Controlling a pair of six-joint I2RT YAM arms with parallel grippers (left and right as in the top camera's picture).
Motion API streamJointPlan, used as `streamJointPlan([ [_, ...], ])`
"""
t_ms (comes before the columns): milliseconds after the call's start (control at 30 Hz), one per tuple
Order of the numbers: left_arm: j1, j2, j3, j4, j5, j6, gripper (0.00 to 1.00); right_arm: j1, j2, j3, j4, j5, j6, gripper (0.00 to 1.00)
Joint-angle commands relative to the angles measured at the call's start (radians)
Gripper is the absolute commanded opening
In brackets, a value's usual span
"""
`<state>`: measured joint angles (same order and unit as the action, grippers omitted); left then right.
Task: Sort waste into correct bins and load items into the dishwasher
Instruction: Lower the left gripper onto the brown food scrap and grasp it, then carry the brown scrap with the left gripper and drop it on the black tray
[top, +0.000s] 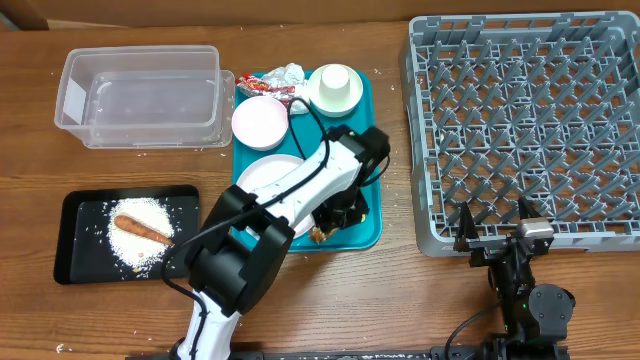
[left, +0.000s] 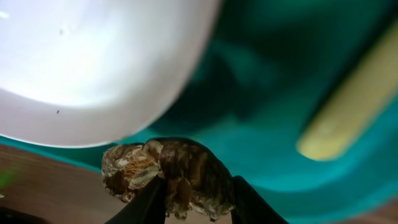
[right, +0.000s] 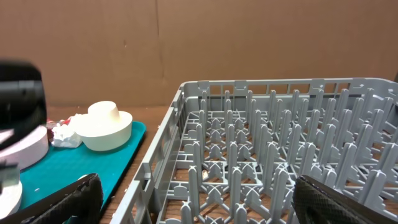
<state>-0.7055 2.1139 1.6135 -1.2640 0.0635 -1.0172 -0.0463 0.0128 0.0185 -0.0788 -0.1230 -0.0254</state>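
While my left gripper (left: 196, 186) pinches the brown food chunk (left: 165, 171) at the near right corner of the teal tray (top: 372, 150), dark fingers (left: 146, 202) pressed to either side of the lump, my right gripper (top: 496, 235) hangs spread wide and empty at the near edge of the grey dish rack (top: 520, 120). The chunk's longer side runs across the jaws, one lobe jutting past a finger. I cannot tell whether it rests on the tray or hangs just off it. It sits just beside the rim of the big plate (left: 93, 62). The pale yellow spoon (left: 339, 106) lies apart on the teal beyond.

The coming move, as I judge it, turns on one bearing. The black tray (top: 80, 215), holding rice (top: 135, 250) and the orange stick (top: 142, 230), lies to the left of the chunk, past the plate, on the left arm's own side (the right arm is well apart, by the rack). Bare wood separates the two trays.

Farther back stand a white bowl (top: 260, 122), an upturned cup (top: 335, 88), the crumpled napkin (top: 287, 74) and the clear tub (top: 70, 95).
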Motion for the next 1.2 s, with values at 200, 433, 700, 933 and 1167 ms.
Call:
streamJointPlan([
  [200,0.013,-0.005,0.250,-0.198,-0.110,0.053,0.34,-0.007,-0.009,-0.011,0.006,0.010,0.007,1.00],
  [433,0.166,-0.014,0.294,-0.423,-0.313,0.010,0.35,-0.007,-0.009,-0.011,0.006,0.010,0.007,1.00],
  [700,0.449,-0.016,0.291,-0.426,-0.310,0.063,0.36,-0.007,-0.009,-0.011,0.005,0.010,0.007,1.00],
  [933,0.695,-0.017,0.283,-0.426,-0.309,0.105,0.36,-0.007,-0.009,-0.011,0.006,0.010,0.007,1.00],
  [1167,0.857,-0.017,0.255,-0.426,-0.280,0.143,0.37,-0.007,-0.009,-0.011,0.006,0.010,0.007,1.00],
])
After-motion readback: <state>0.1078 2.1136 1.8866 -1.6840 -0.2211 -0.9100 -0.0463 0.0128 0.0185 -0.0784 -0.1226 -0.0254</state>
